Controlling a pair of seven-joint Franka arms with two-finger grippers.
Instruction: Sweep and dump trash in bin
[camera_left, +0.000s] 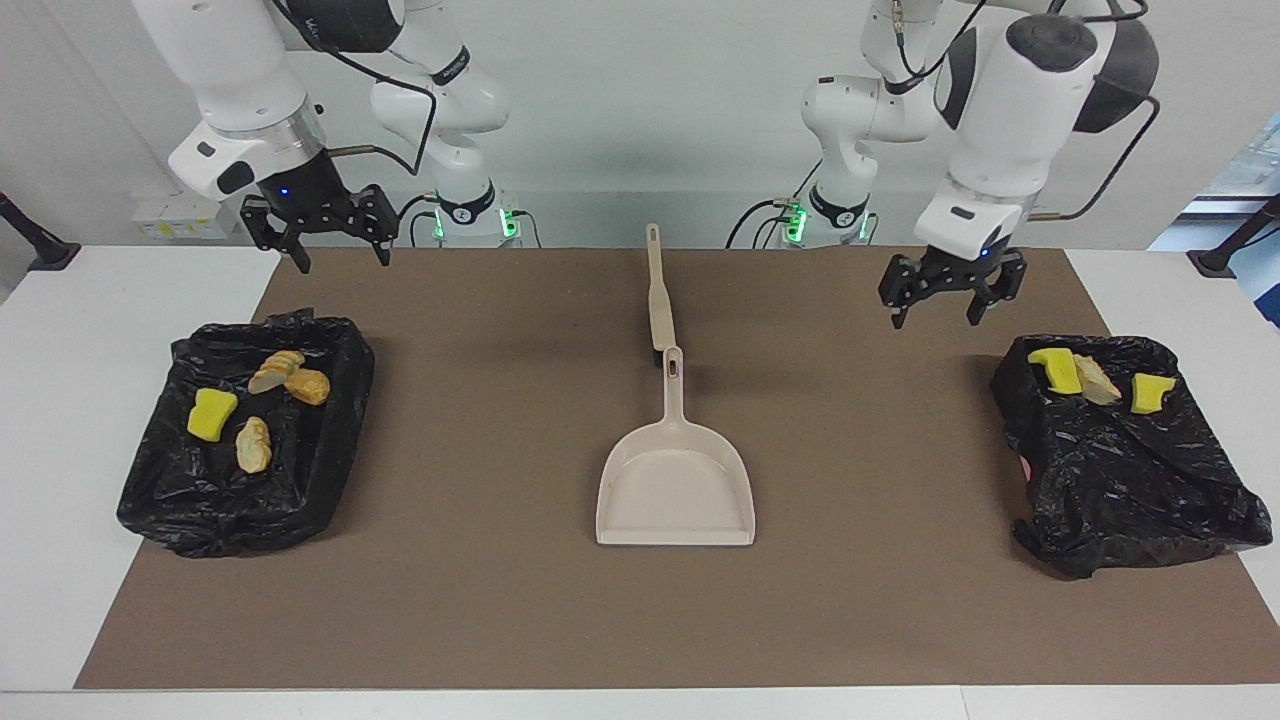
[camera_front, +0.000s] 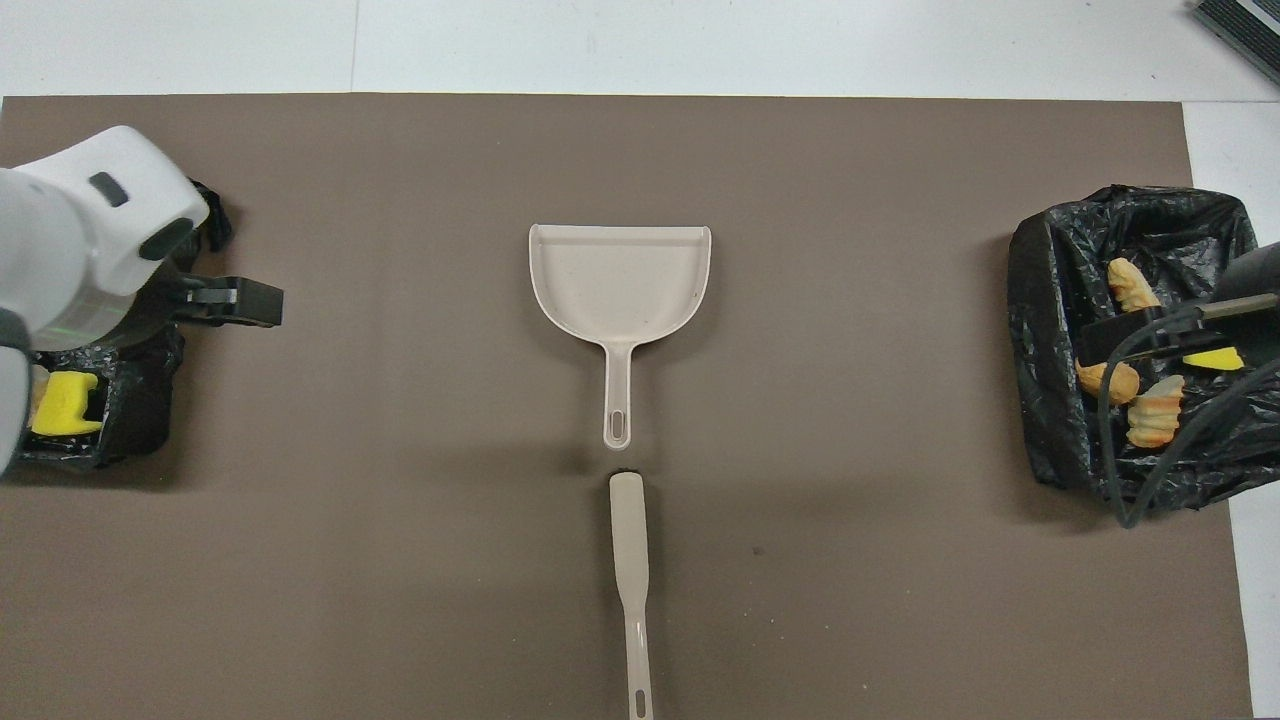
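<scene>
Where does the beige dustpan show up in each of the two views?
Facing view: the dustpan lies at the picture's centre, on the brown mat, mouth toward the bottom edge, handle pointing up at the robots.
Overhead view: the dustpan is at centre again, mouth toward the top, handle pointing down.
Shared landmark: the brush, lying in line with the dustpan's handle, nearer to the robots.

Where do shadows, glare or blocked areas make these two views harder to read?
Facing view: soft shadows on the mat beside the dustpan and brush; glossy bin liner glints, trash stays readable. Overhead view: the left gripper and its arm cover most of one bin, the right arm's cable crosses the other.
</scene>
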